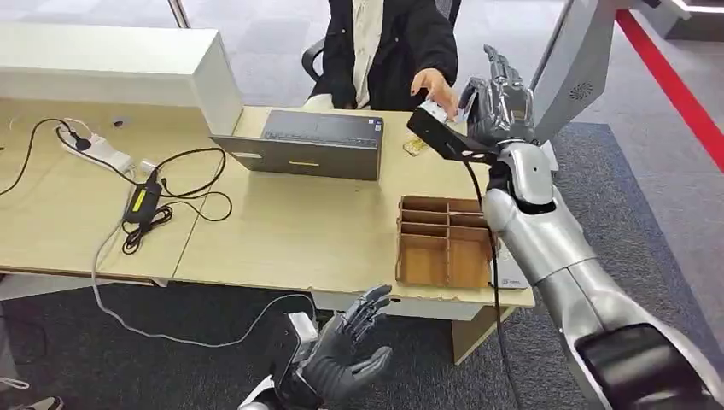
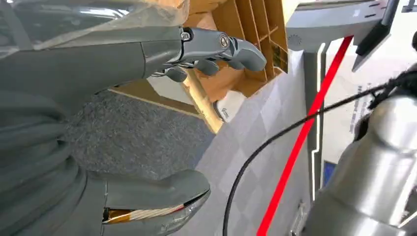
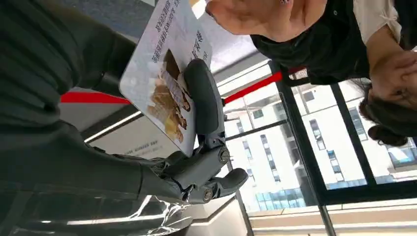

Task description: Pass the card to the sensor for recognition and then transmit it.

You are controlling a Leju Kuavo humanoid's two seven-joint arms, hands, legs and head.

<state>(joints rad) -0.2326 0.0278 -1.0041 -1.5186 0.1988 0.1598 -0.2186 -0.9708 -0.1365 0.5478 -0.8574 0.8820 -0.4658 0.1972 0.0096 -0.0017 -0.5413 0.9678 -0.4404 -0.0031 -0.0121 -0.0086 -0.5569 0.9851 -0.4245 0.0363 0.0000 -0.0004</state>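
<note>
The wooden desk (image 1: 282,235) spans the left and centre of the head view, with a seated person in a dark coat (image 1: 388,47) at the top centre. An open grey laptop (image 1: 312,145) lies near the desk's far edge, and a wooden compartment box (image 1: 444,242) sits at the desk's right end. On the left part of the desk a white power strip (image 1: 98,149) and a tangle of black cable (image 1: 166,201) lie side by side.

The right arm rises along the right side of the frame, and the right hand (image 1: 499,102) is raised at the upper right, pinching the card (image 3: 164,73) between thumb and fingers (the right wrist view shows printed text and a picture on its face). The person's hand (image 1: 435,90) is near the far end of the card, at the top of the right wrist view.

The left hand (image 1: 350,354) hovers at the bottom centre of the head view, below the desk's near edge, fingers spread and holding nothing.
</note>
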